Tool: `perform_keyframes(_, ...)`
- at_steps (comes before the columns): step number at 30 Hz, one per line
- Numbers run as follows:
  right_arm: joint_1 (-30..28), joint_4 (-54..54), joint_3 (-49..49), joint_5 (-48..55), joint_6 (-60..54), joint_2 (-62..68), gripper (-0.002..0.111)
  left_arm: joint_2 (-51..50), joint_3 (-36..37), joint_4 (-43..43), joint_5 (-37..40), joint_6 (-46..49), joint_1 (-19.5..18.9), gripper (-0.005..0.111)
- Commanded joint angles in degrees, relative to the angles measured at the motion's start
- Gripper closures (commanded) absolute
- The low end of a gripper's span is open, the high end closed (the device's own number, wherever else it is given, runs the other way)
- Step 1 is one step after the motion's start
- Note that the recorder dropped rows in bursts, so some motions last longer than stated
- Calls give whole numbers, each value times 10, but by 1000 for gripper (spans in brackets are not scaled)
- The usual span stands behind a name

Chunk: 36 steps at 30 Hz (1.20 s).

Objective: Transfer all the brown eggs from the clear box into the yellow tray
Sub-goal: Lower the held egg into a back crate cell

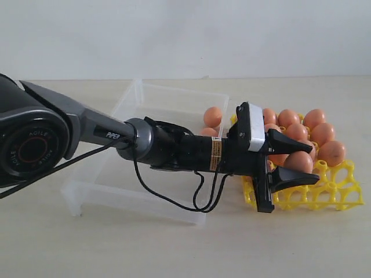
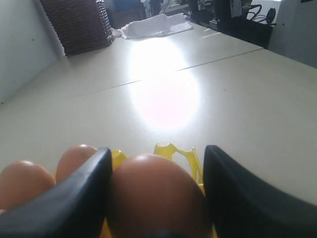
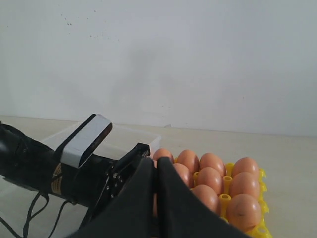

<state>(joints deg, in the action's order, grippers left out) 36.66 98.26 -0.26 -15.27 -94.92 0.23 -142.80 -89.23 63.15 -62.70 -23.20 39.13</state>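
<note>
the left gripper (image 1: 313, 164) is closed about one egg (image 1: 297, 161), a finger on either side, right of centre in the exterior view and just above the tray (image 1: 339, 194). behind it a good many eggs (image 1: 315, 118) already sit in the tray's back rows; the front cups at the lower right stand empty. two more eggs (image 1: 212, 117) show at the right end of the box (image 1: 139, 98) (inside its wall or just beyond it, i cannot tell). the box floor that the arm leaves in sight is bare. the right gripper (image 3: 156, 198) is pinched closed on nothing. most of the job looks done: this egg to seat, perhaps two to fetch.
</note>
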Motion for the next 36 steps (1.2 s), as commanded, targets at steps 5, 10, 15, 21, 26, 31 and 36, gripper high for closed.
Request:
perform_keyframes(5,-2,3,3,0,-1,-2,109,-16,-4,30,58,-41,2,103)
perform_keyframes(10,-2,3,3,0,-1,-2,109,-38,-11,29,58,-63,2,103)
perform_keyframes(15,-2,3,3,0,-1,-2,109,-38,-11,-49,57,-107,1,102)
perform_keyframes(21,-2,3,3,0,-1,-2,109,-38,-11,-51,59,-120,-11,80)
perform_keyframes(26,-2,3,3,0,-1,-2,109,-39,-11,-12,75,-124,-13,58)
perform_keyframes(31,-2,3,3,0,-1,-2,109,-39,-11,-13,86,-121,-14,46)
perform_keyframes(36,-2,3,3,0,-1,-2,109,-39,-11,-30,76,-89,-15,35)
